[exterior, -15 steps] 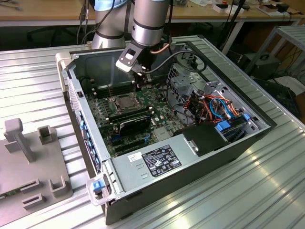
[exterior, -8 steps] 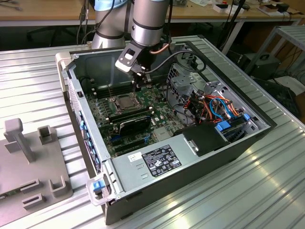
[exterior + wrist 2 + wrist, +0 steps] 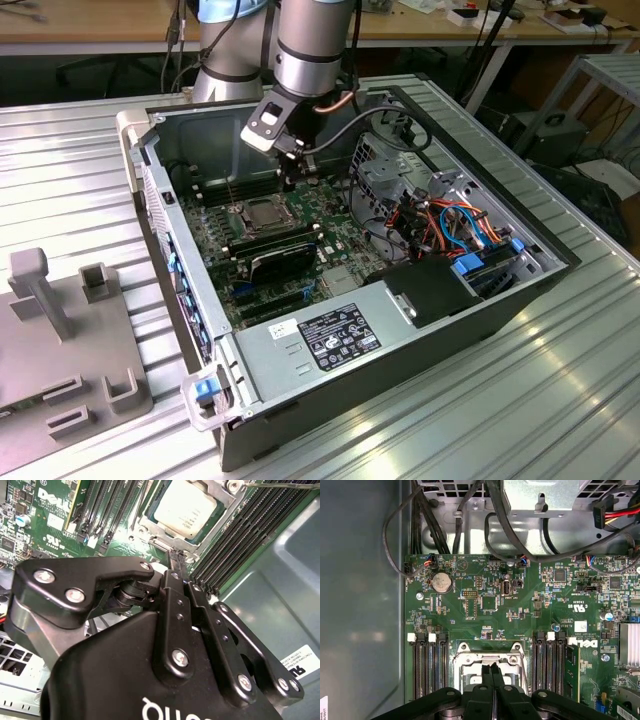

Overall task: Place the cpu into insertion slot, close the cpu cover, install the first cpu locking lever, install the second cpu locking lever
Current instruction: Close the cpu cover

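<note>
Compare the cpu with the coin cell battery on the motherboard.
The cpu is square, while the coin cell battery is round. The cpu sits inside a metal frame between the memory slots, whereas the coin cell battery sits in the open near the board's edge. Both are silvery and lie flat on the green motherboard.
</note>
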Controlling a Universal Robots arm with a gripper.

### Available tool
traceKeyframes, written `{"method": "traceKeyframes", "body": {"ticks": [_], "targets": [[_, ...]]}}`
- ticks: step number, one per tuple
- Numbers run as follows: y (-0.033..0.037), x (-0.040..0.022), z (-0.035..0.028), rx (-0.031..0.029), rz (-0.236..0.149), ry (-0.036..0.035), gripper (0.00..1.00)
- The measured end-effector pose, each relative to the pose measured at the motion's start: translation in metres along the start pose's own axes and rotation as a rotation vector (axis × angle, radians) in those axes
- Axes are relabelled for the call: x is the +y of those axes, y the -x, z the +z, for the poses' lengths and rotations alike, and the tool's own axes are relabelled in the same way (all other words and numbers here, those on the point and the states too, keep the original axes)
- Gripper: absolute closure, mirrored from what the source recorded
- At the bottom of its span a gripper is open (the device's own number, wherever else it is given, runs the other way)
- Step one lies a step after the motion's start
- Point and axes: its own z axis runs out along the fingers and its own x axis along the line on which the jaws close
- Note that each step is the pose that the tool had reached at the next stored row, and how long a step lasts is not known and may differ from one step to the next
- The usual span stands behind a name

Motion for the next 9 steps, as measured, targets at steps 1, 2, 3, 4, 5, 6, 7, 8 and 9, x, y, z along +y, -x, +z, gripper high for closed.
{"method": "traceKeyframes", "body": {"ticks": [1, 2, 3, 4, 5, 6, 7, 8, 9], "targets": [[0.0000, -0.0002, 0.0000, 0.0000, 0.000, 0.0000, 0.89], [0.0000, -0.0004, 0.0000, 0.0000, 0.000, 0.0000, 0.89], [0.0000, -0.0005, 0.0000, 0.0000, 0.000, 0.0000, 0.89], [0.0000, -0.0007, 0.0000, 0.0000, 0.000, 0.0000, 0.89], [0.0000, -0.0008, 0.0000, 0.0000, 0.000, 0.0000, 0.89], [0.0000, -0.0010, 0.0000, 0.0000, 0.000, 0.0000, 0.89], [0.0000, -0.0011, 0.0000, 0.0000, 0.000, 0.0000, 0.89], [0.0000, -0.0014, 0.0000, 0.0000, 0.000, 0.0000, 0.89], [0.0000, -0.0016, 0.0000, 0.0000, 0.000, 0.0000, 0.89]]}}
